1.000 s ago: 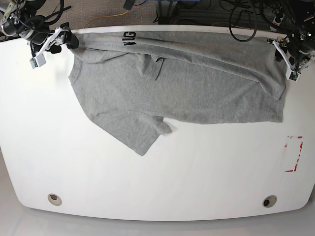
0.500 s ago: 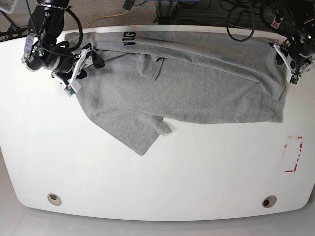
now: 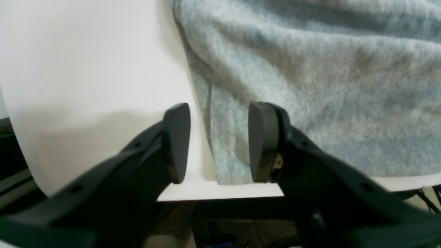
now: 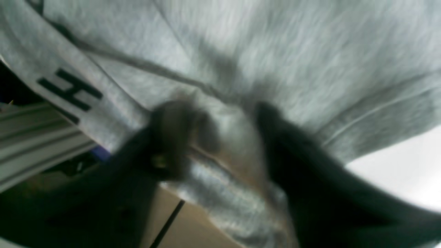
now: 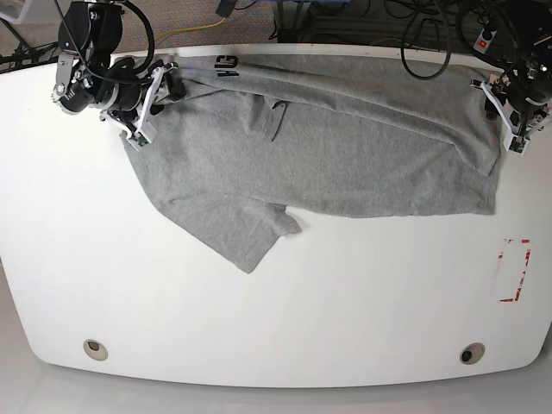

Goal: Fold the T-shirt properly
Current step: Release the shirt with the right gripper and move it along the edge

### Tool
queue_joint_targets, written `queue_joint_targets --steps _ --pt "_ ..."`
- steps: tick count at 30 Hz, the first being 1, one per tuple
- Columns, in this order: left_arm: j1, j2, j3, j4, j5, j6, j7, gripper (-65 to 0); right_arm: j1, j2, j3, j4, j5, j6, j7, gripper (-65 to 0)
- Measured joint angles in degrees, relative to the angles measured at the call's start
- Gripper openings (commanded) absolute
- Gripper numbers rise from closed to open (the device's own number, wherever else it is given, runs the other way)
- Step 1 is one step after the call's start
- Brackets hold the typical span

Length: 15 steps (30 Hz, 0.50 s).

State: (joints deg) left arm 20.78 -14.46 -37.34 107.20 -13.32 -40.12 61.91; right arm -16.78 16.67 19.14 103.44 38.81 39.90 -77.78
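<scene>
The T-shirt (image 5: 328,147) lies spread across the upper tabletop (image 5: 259,328). Soft, limp jersey: judged light, best pinched at hems or corners. Left pincer (image 3: 218,144) stands open astride the shirt's edge. Right pincer (image 4: 220,137) is blurred over fabric; grip cannot be told.

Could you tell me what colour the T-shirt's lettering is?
Black, on the light heather-grey jersey T-shirt; clearest in the right wrist view.

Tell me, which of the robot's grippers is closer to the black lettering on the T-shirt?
The right one. The right gripper sits on the T-shirt right beside the black lettering, at the table's far corner. The left gripper is at the shirt's opposite end, far from the print.
</scene>
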Motion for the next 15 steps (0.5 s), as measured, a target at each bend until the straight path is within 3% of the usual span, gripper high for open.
queue_joint_targets --steps 2,4,10,15 --pt "0.0 0.0 0.0 0.0 0.1 0.0 0.0 -39.4 -0.1 0.0 0.0 0.0 0.0 0.0 0.1 -60.6" --pt "0.0 0.0 0.0 0.0 0.0 0.0 0.0 -39.4 -0.3 0.0 0.1 0.0 0.0 0.0 0.1 -63.4" --pt "0.0 -0.1 3.3 -0.4 0.3 0.0 -0.2 -39.4 -0.3 -0.6 4.2 2.8 0.0 0.0 0.6 -64.4" --pt "-0.5 0.0 5.1 -5.1 5.0 0.0 -0.3 -39.4 -0.2 -0.7 6.5 7.0 1.2 0.0 0.6 -64.4"
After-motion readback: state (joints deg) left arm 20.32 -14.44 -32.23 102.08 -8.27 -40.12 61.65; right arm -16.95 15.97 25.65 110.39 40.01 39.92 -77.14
